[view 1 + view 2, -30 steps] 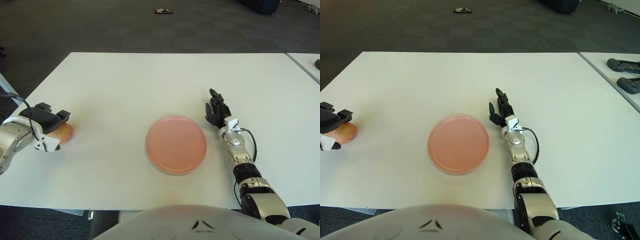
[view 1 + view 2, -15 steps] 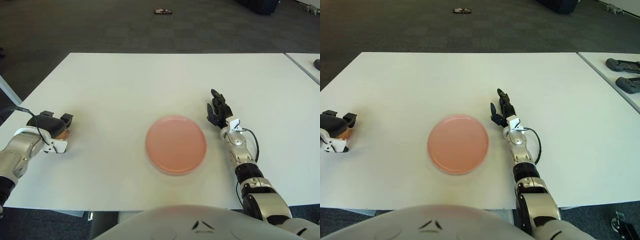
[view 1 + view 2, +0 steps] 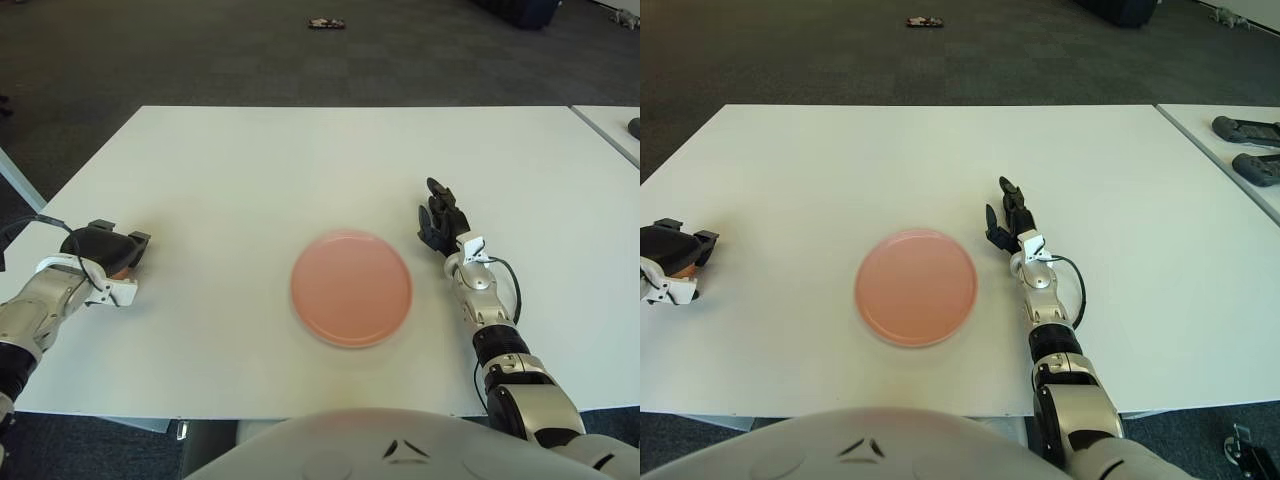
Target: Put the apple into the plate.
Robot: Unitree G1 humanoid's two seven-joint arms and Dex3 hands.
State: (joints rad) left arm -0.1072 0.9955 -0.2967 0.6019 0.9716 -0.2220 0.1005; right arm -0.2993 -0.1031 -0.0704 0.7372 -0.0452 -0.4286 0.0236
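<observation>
Apple (image 3: 122, 268) sits far out near the left edge of the white table (image 3: 300, 160), nearly hidden, just a sliver of red-orange peeking out under the left hand (image 3: 100, 250), whose dark fingers curl over and clamp around it. Well to the right, mid-table, the pink plate (image 3: 351, 288) lies bare. Just beside the plate's right rim, the right hand (image 3: 438, 219) shows fingers loosely extended, holding nothing.
</observation>
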